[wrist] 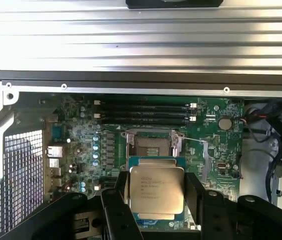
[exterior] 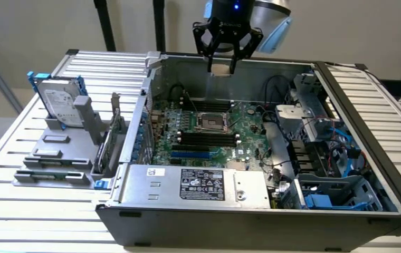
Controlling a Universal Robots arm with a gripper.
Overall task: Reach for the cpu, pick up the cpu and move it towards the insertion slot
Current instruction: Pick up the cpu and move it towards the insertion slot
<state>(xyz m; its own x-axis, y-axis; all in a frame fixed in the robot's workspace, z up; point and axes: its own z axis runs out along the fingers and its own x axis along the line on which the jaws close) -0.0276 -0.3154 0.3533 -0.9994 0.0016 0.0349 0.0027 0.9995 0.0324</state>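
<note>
Slatted metal bench carries an open computer case against a plain pale wall. Above the motherboard hangs the cpu, pinched by its edges between the two black fingers of the tool; its silver face is turned towards the wrist camera. In the exterior view it shows as a pale square at the fingertips, just in front of the rear wall of the case and well clear of the motherboard.

Below it on the board lies the insertion slot, a silvery frame around a dark centre, with black memory slots just beside it. From the wrist view the chip appears near the socket but not over it.

Outward again, a power supply sits at the near wall of the case, and a hard drive with a blue bracket stands in a grey holder on the bench at the exterior view's left.

My judgement: the grip is only on thin edges, so a jolt could tilt or drop the chip onto the board, and a skewed approach could damage the socket's contacts.

Printed lines on the chip's face and on the power supply's label are too small to read.
</note>
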